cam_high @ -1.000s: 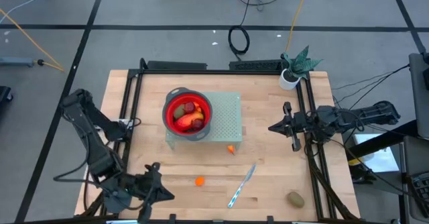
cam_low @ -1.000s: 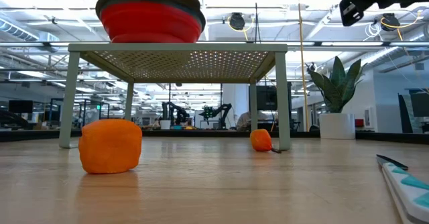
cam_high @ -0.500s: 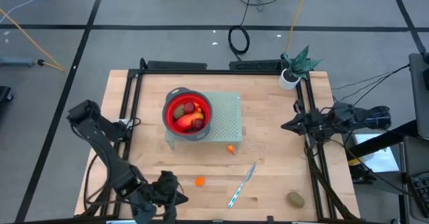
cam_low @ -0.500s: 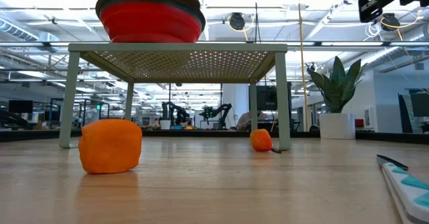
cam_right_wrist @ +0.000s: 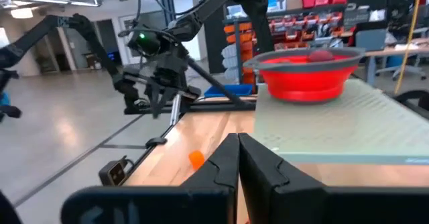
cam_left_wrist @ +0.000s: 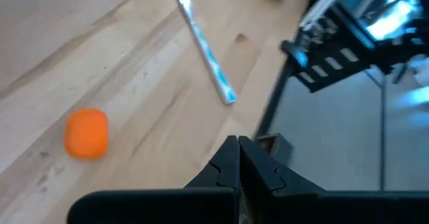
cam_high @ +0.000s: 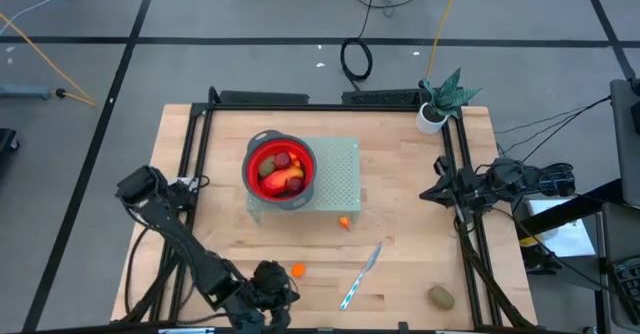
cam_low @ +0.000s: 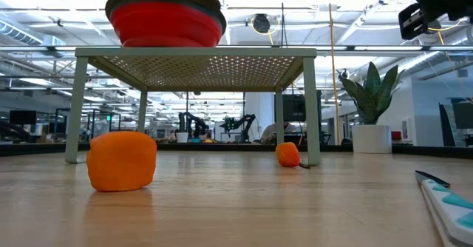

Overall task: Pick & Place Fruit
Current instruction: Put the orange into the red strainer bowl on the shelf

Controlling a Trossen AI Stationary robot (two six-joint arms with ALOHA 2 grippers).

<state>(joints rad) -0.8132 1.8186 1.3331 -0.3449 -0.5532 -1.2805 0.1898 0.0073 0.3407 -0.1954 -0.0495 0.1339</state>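
Left arm has swung along the front edge over the last second: left gripper (cam_high: 272,292) was near 7 o'clock, now sits at about 6 o'clock, just beside the orange fruit (cam_high: 298,270). Claw clenched, holding nothing; the wrist view shows the closed fingertips (cam_left_wrist: 238,158) with that fruit off to one side and the knife (cam_left_wrist: 203,48) beyond. Right gripper (cam_high: 428,193) has pulled back to 3 o'clock over the side rail, also clenched and empty. Red bowl (cam_high: 281,170) on the perforated stand (cam_high: 338,170) already has several fruits. Still loose: second orange piece (cam_high: 344,223) by the stand's front leg, olive-brown fruit (cam_high: 441,296) at 5 o'clock. Reads as left lining up for the near orange piece; must open first.
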